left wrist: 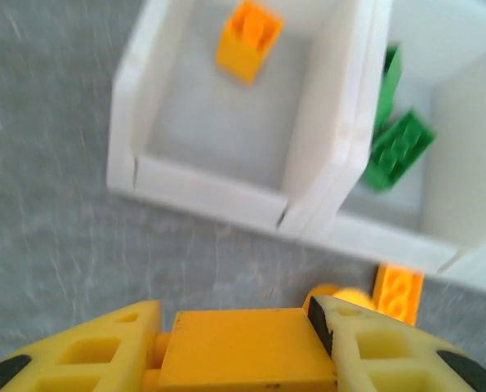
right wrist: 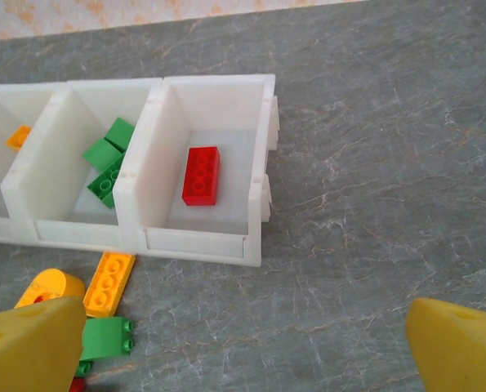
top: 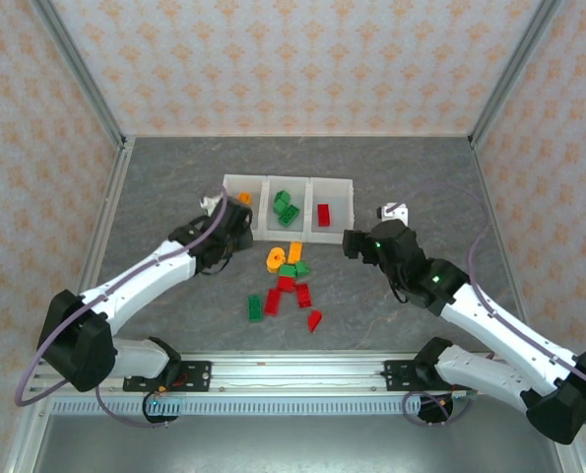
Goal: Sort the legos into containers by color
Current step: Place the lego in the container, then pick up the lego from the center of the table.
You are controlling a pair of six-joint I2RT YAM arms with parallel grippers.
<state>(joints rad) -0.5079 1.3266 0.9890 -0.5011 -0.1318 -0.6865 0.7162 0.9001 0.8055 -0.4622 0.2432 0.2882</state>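
Legos (top: 288, 281) lie loose on the grey marbled table (top: 155, 187), just before the containers (top: 289, 181); patterned walls (top: 302, 59) stand around.

Left wrist view: the left gripper (left wrist: 238, 322) clamps an orange brick (left wrist: 247, 355) near the left bin (left wrist: 218, 192), where one orange piece (left wrist: 247, 37) lies.

Right wrist view: the right gripper (right wrist: 243, 343) gapes wide, holding nothing; a red brick (right wrist: 201, 175) lies in the right bin (right wrist: 198, 242), green bricks (right wrist: 105, 163) in the middle one.

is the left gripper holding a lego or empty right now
Holding one: the left gripper is shut on an orange lego, a finger pressed against each side, outside the containers.
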